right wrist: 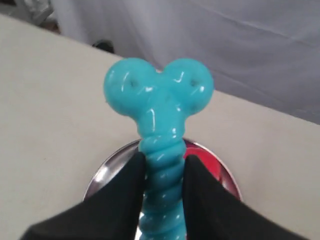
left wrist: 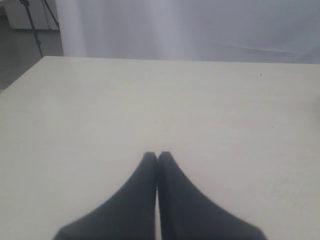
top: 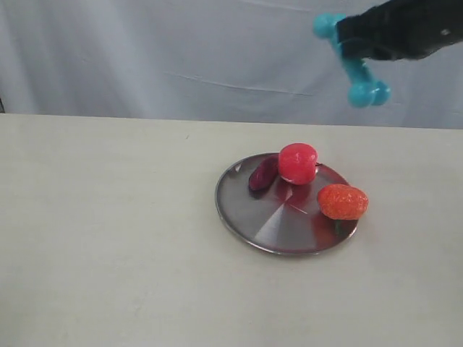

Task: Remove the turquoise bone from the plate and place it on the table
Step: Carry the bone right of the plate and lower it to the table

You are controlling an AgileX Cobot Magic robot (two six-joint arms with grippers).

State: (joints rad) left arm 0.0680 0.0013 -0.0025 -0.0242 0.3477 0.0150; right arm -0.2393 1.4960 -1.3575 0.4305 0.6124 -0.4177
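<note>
The turquoise bone point(top: 356, 66) hangs high in the air above the far right of the plate point(top: 278, 224), held by its ribbed shaft point(right wrist: 161, 175) in my right gripper point(top: 349, 45), which is shut on it. In the right wrist view the black fingers point(right wrist: 125, 185) press both sides of the shaft and the plate rim point(right wrist: 102, 172) shows below. My left gripper point(left wrist: 157, 156) is shut with nothing in it, over bare table point(left wrist: 150, 100); it does not show in the exterior view.
On the silver plate lie a red apple-like toy point(top: 297, 163), a dark purple piece point(top: 262, 173) and an orange-red strawberry-like toy point(top: 342, 201). A grey curtain point(top: 181, 50) hangs behind the beige table point(top: 101, 238).
</note>
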